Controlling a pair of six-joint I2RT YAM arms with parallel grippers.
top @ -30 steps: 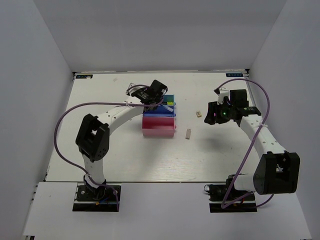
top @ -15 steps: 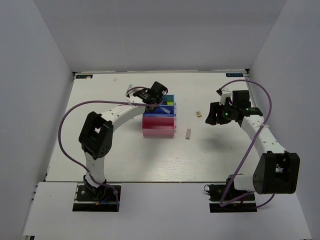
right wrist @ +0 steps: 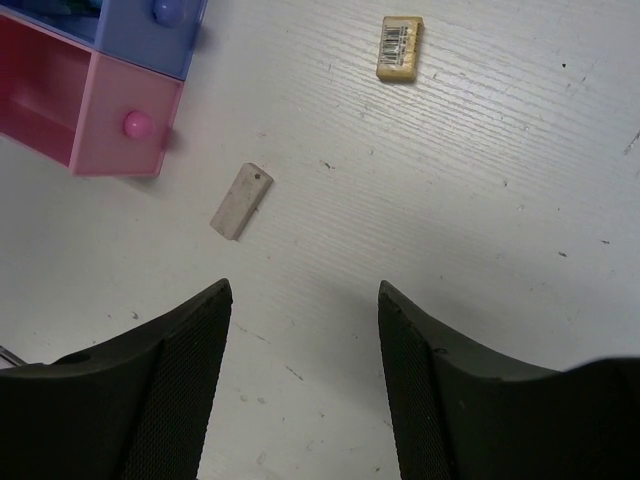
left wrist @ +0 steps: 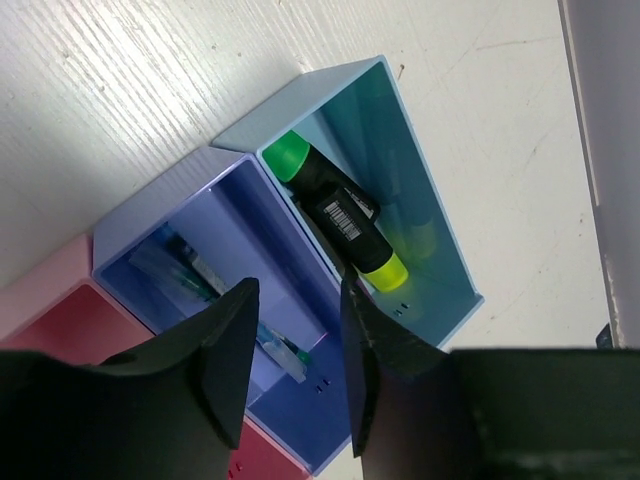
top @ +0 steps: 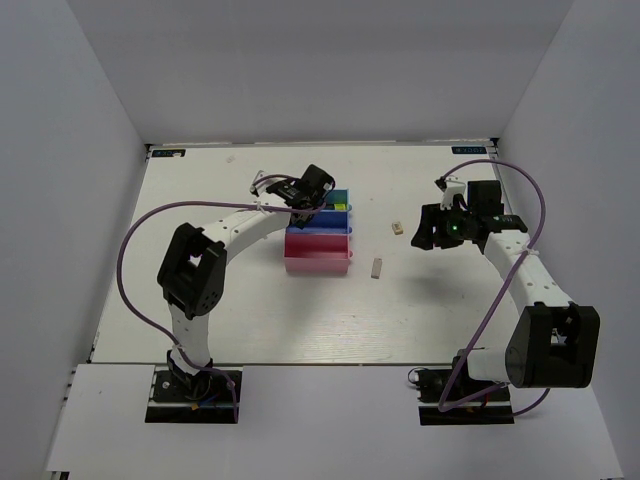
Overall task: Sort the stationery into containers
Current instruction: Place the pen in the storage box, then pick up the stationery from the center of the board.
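Note:
The three joined bins stand mid-table: teal [top: 341, 197], blue [top: 334, 214], pink [top: 318, 250]. In the left wrist view the teal bin [left wrist: 440, 250] holds two black highlighters, one with a green end and one with a yellow end, and the blue bin [left wrist: 230, 240] holds a thin pen [left wrist: 265, 335]. My left gripper [left wrist: 298, 290] hovers open and empty over the blue bin; it also shows in the top view [top: 322, 200]. Two beige erasers lie on the table right of the bins [top: 397, 228] [top: 377, 267]; the right wrist view shows them too [right wrist: 399, 47] [right wrist: 241, 201]. My right gripper [right wrist: 305, 292] is open and empty above the table, right of both erasers.
The pink bin [right wrist: 115, 125] and blue bin [right wrist: 150, 30] have round knobs on their fronts. White walls enclose the table on three sides. Purple cables loop from both arms.
The left gripper has shifted slightly over the bins, and the pen it carried a second ago now lies in the blue bin. The right gripper has edged a little right.

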